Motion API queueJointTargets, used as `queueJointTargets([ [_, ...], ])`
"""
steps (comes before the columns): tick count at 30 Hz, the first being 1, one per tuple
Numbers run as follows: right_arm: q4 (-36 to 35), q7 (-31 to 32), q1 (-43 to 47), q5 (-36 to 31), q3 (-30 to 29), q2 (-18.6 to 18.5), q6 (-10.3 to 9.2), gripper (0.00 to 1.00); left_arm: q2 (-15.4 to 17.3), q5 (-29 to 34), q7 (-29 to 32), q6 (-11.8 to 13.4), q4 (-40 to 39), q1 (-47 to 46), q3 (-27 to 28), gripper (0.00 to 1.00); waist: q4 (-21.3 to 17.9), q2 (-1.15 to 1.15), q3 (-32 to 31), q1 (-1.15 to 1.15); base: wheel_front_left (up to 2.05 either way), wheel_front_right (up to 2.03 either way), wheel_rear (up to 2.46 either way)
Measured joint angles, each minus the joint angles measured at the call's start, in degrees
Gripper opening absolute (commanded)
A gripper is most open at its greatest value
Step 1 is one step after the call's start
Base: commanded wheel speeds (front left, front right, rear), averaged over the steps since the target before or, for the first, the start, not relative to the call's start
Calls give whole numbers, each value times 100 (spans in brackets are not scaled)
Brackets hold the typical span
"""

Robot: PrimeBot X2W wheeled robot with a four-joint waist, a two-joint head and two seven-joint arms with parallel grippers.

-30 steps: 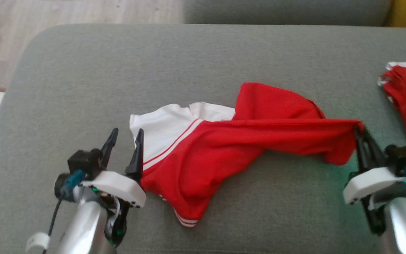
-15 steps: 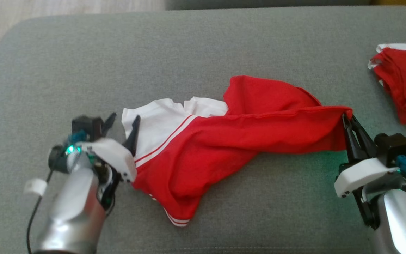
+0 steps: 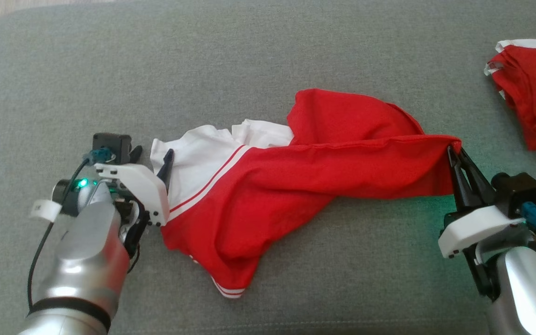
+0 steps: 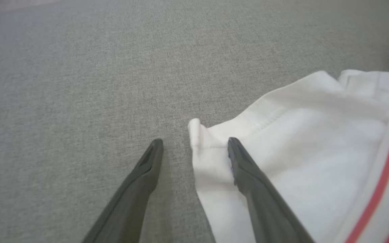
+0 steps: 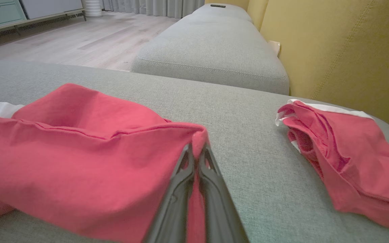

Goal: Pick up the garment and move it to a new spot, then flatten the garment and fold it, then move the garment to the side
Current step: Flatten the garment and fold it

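Note:
The garment (image 3: 296,186) is a red top with a white sleeve and red-and-white stripes, lying twisted across the grey cushion (image 3: 249,56). My left gripper (image 3: 152,152) is open at the white sleeve's corner. In the left wrist view the corner (image 4: 201,135) lies between the two fingers (image 4: 194,141), one finger resting over the white cloth and the other over bare cushion. My right gripper (image 3: 452,151) is shut on the garment's red corner and holds it lifted off the cushion. In the right wrist view the red cloth (image 5: 79,152) is pinched at the fingertips (image 5: 196,146).
A second red garment (image 3: 533,107) with white trim lies bunched at the far right (image 5: 349,152). Beyond it stand a yellow backrest (image 5: 343,50) and another grey cushion (image 5: 214,50). Wooden floor (image 5: 62,37) lies past the cushion's far edge.
The head camera has tilted down, shifting the whole picture. My left gripper has tipped down and lowered at the white sleeve corner, still open. The right gripper keeps its hold on the red corner.

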Motion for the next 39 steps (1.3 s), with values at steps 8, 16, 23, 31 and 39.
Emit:
queueJointTargets([
  [8,-5,1,-8,0,14,-4,0,0,-2,-45,-92,-9,380,-226,-40,100,-46,0,19,0,0,0,0],
  [16,-1,0,-102,0,31,-35,0,0,-162,-485,-114,-68,398,-310,-461,0,-26,0,5,0,0,0,0],
  [23,33,-8,-124,-1,145,-225,0,0,40,-860,-664,-69,-93,-176,-840,0,65,0,-240,0,0,0,0],
  [31,31,-64,-668,97,381,-681,0,0,546,-845,-857,-68,-1619,-141,-704,0,167,0,-627,0,0,0,0],
  [39,174,-218,-2060,266,895,-1296,0,0,1028,-300,-899,32,-4014,-108,34,0,194,0,-1059,-1,0,0,0],
])
